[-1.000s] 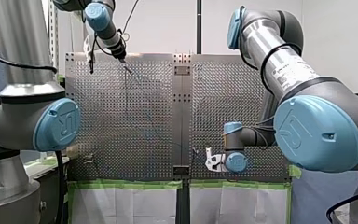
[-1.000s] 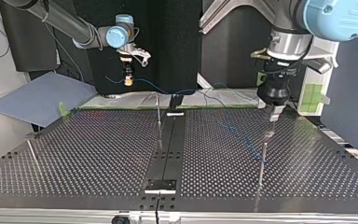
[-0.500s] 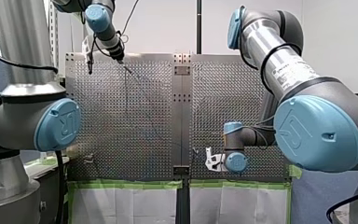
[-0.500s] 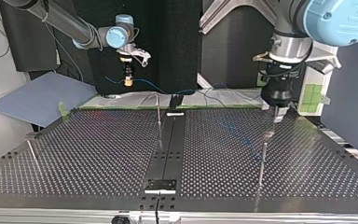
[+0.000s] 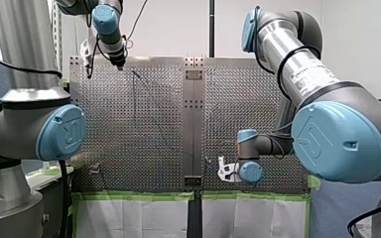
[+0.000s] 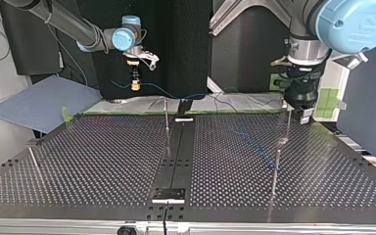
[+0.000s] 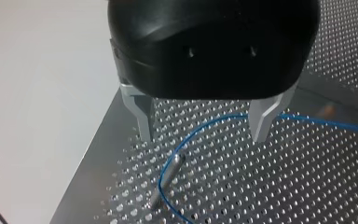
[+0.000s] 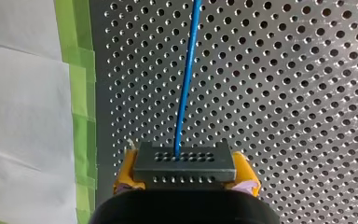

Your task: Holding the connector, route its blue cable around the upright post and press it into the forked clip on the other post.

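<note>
— Half done, over that perforated steel table?
— Further, I judge. My right gripper clamps the dark rectangular connector. My left gripper hangs spread and empty above the thin metal post, whose tip the blue cable curls around. Whether it is seated I cannot tell.
</note>
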